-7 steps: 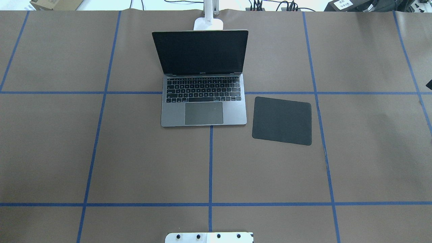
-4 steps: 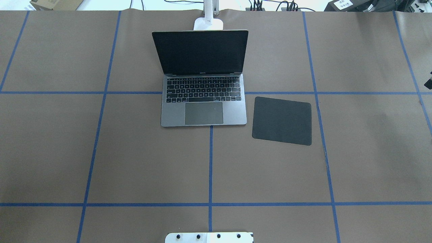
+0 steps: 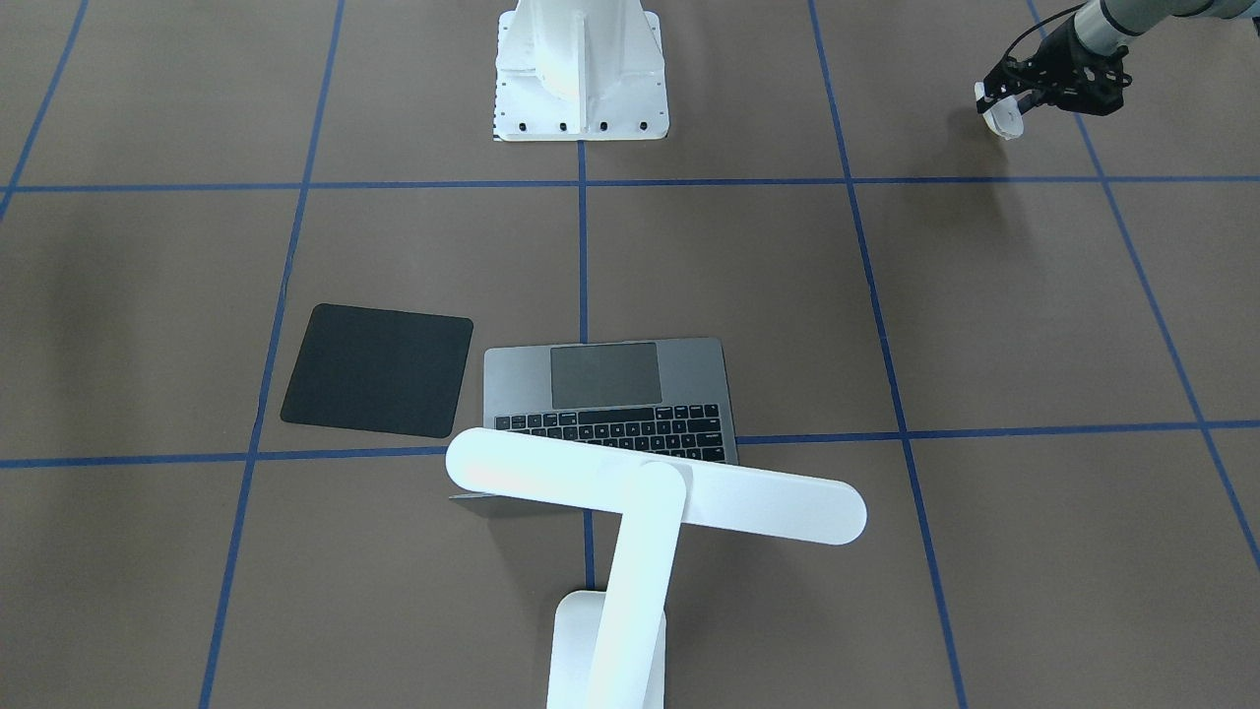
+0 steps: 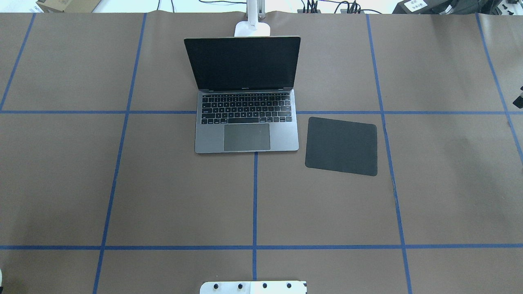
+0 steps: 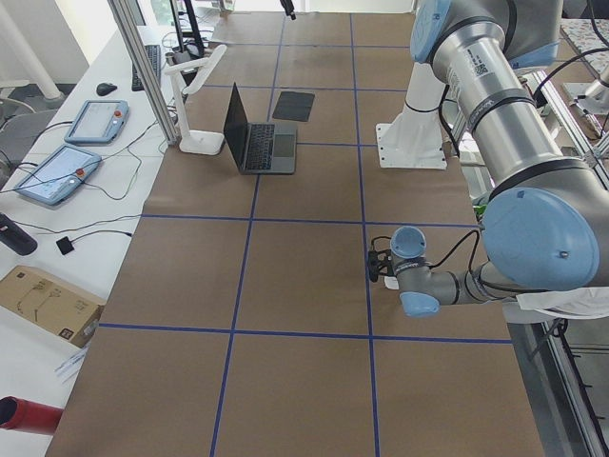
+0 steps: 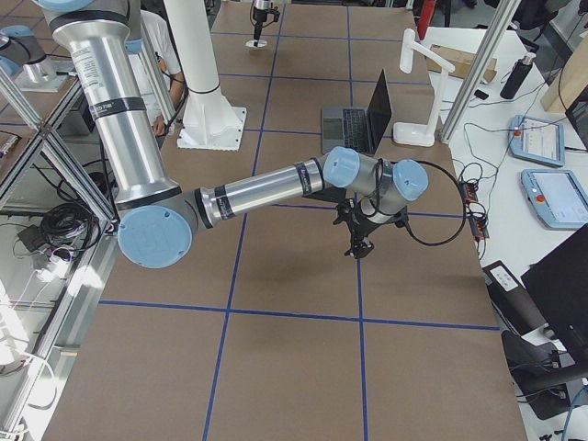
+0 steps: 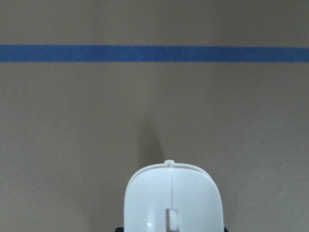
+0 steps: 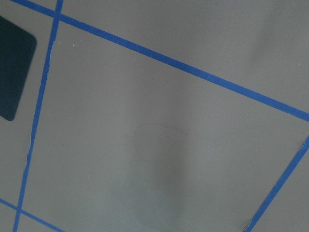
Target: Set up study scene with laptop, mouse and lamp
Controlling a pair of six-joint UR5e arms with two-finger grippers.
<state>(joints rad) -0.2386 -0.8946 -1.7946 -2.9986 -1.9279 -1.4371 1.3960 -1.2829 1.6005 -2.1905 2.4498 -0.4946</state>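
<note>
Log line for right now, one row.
left claw: shut on mouse, far from laptop | right claw: open | laptop: open | lamp: behind laptop | black pad: beside laptop

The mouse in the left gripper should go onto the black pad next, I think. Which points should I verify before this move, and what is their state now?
1. Grip: the left gripper is shut on the mouse: ok.
2. Target: the black mouse pad has nothing lying on it: ok.
3. Way: the table on the robot's side of the laptop looks free up to the pad: probably ok.
4. Other arm: the right gripper is apart from the pad, further to the robot's right: ok.
5. Right gripper open or shut: open.
6. Scene: the laptop is open and the lamp stands behind it: ok.
</note>
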